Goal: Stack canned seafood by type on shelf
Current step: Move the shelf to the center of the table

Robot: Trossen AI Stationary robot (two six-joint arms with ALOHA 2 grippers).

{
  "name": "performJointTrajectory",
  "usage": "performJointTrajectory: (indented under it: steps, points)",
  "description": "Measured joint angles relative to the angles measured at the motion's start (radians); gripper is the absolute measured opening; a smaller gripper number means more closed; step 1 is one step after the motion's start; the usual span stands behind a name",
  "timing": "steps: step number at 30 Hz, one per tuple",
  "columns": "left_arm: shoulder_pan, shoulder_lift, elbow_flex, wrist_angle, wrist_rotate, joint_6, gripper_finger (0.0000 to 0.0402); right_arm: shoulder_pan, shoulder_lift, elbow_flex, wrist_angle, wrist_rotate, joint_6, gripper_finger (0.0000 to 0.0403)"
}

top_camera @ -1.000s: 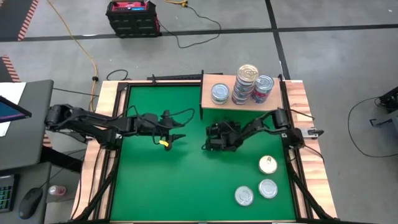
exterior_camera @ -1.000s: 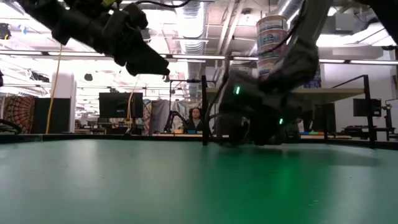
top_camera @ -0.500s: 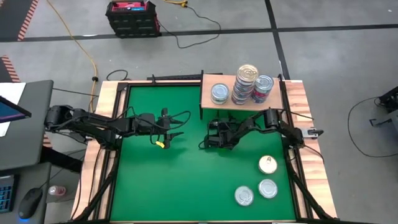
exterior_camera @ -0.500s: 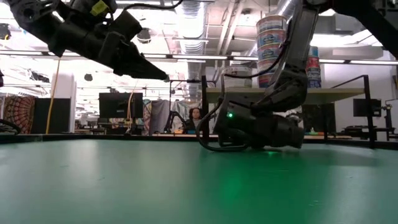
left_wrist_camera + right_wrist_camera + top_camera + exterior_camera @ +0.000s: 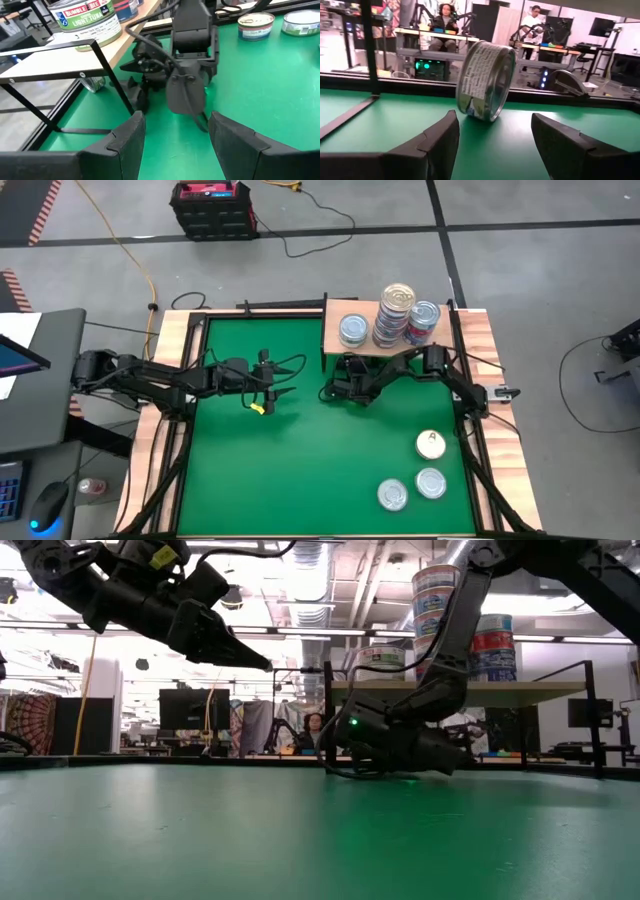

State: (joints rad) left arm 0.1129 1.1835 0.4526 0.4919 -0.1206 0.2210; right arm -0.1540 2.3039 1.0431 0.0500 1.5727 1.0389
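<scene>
My right gripper (image 5: 331, 392), jaws wide and empty, lies low under the shelf (image 5: 352, 352) between its black legs, facing a tin on its edge (image 5: 485, 81), while my left gripper (image 5: 283, 394) hovers open near, three tins (image 5: 430, 444) well apart.

The left arm reaches in from nine o'clock, elbow bent, holding the left gripper (image 5: 283, 393) up off the table with its fingers (image 5: 125, 137) parted around nothing. The right arm folds in from three o'clock, forearm sloping down, so the right gripper (image 5: 329, 391) lies low toward twelve, fingers (image 5: 442, 132) spread wide.
</scene>
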Motion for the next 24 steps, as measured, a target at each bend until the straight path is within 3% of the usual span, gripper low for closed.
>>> performJointTrajectory:
  steps: [14, 24]
  points:
    - [0.000, 0.000, 0.000, 0.000, 0.001, 0.024, 0.0205, -0.098, -0.002, 0.000, -0.016, 0.000, -0.049, 0.0275]
    - [0.000, 0.000, 0.000, 0.000, 0.001, 0.024, 0.0205, -0.063, 0.000, 0.012, 0.005, 0.001, -0.049, 0.0276]
